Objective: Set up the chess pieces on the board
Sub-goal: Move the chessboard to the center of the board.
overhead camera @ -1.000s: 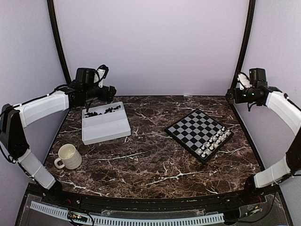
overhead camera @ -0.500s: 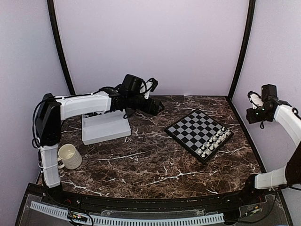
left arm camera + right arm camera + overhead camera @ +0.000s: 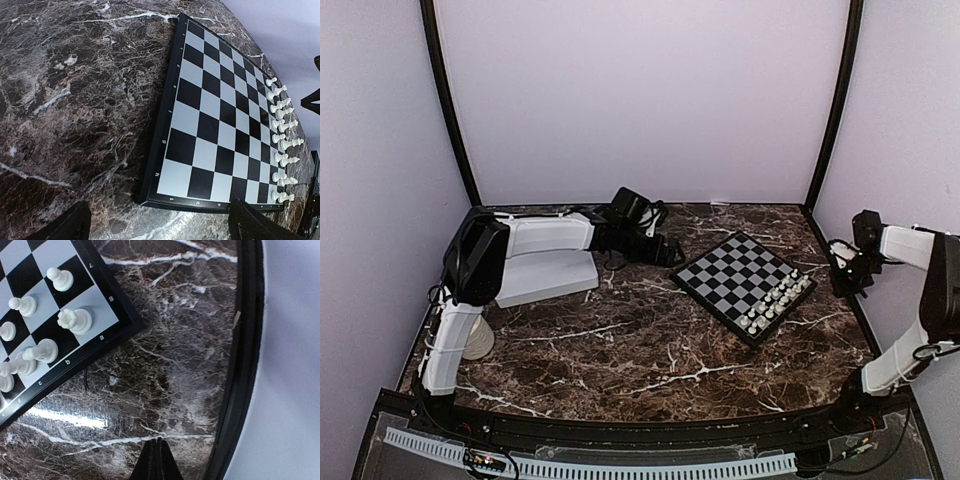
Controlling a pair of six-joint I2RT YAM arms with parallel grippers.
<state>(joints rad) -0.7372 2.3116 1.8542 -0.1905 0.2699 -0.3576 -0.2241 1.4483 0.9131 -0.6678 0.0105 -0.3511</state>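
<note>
**Marble table, board half dressed, no piece in either gripper**

Dark marble table (image 3: 620, 340) is carrying the board (image 3: 735, 275) at 3 o'clock from centre. The white chess pieces (image 3: 782, 298) are standing along its 4 o'clock edge, and the opposite side is lying bare. I am judging the black side to be the step in hand.

My left gripper (image 3: 670, 252) is hanging just beside the board's 9 o'clock corner, jaws spread wide with nothing between them. My right gripper (image 3: 842, 278) is sitting at the table's 3 o'clock rim, jaws pressed together on nothing.

The next move, as I am reading it, is calling for a trip to the white tray (image 3: 550, 278) at 9 o'clock, since I am carrying nothing.

My left wrist view is showing the bare squares and my spread fingers (image 3: 75, 225). My right wrist view is showing 1 board corner with several white pieces and my pinched fingertips (image 3: 159, 460). No view is showing any black pieces, and my left arm is covering the tray's far part from above.
</note>
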